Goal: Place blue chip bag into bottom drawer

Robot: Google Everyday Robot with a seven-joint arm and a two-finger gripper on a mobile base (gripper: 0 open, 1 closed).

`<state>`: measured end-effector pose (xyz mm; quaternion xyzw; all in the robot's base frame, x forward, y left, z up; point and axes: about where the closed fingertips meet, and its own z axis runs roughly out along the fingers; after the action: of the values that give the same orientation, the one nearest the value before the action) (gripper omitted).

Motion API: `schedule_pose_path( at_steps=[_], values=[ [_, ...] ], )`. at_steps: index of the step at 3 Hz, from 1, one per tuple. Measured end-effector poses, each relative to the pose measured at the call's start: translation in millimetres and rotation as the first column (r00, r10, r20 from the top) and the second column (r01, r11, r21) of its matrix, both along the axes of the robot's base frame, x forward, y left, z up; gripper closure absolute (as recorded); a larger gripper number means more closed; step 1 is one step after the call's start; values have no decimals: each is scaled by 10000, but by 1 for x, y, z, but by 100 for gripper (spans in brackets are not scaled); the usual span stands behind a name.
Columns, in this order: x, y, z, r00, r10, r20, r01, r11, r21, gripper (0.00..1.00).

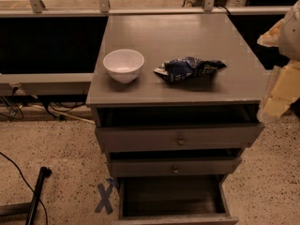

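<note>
The blue chip bag (190,69) lies near a white bowl (123,64) on the cabinet (187,36), bottom drawer (171,198) open, gripper (279,97) at right, state unclear

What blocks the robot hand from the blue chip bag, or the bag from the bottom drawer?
Nothing visible. The gripper hangs right of the cabinet, with only bare top between it and the blue chip bag. The white bowl sits on the bag's other side. The bottom drawer is pulled out past both upper drawers.
</note>
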<state>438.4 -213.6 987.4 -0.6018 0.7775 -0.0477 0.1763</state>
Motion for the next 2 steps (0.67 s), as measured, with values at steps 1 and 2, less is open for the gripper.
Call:
schedule_pose_path(
  at_steps=[1,2],
  values=[
    [0,0,0,10000,0,1,0,10000,0,0],
    [-1,0,2,9999,-78,113,75,9997,251,0]
  ],
)
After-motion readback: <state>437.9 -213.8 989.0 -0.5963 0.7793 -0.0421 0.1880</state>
